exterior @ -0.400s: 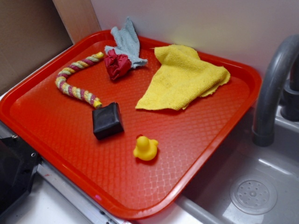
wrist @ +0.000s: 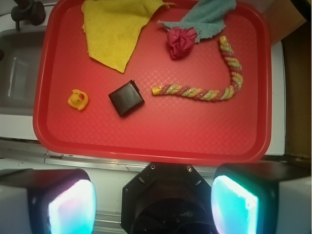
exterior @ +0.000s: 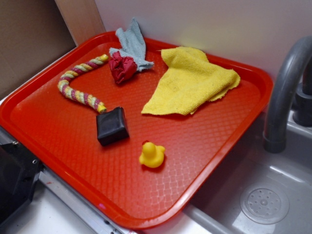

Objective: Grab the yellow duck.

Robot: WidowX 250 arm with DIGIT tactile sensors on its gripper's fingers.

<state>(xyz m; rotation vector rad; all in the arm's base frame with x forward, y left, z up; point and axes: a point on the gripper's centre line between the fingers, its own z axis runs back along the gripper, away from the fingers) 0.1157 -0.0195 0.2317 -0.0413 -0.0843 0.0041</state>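
Observation:
The yellow duck (exterior: 152, 155) is tiny and glossy and sits upright on the red tray (exterior: 58, 146) near its front right edge, just right of a black block (exterior: 112, 126). In the wrist view the duck (wrist: 78, 99) lies at the tray's left side, left of the black block (wrist: 126, 98). My gripper (wrist: 153, 204) is open and empty. Its two glowing pads (wrist: 72, 209) stand wide apart, high above and outside the tray's near edge, far from the duck. The gripper does not show in the exterior view.
On the tray lie a large yellow cloth (exterior: 190, 83), a grey-blue cloth (exterior: 132, 45), a crumpled red piece (exterior: 122, 68) and a striped rope toy (exterior: 78, 90). A grey sink (exterior: 263, 195) with a faucet (exterior: 285, 92) lies right of the tray. The robot base (wrist: 165, 200) sits below.

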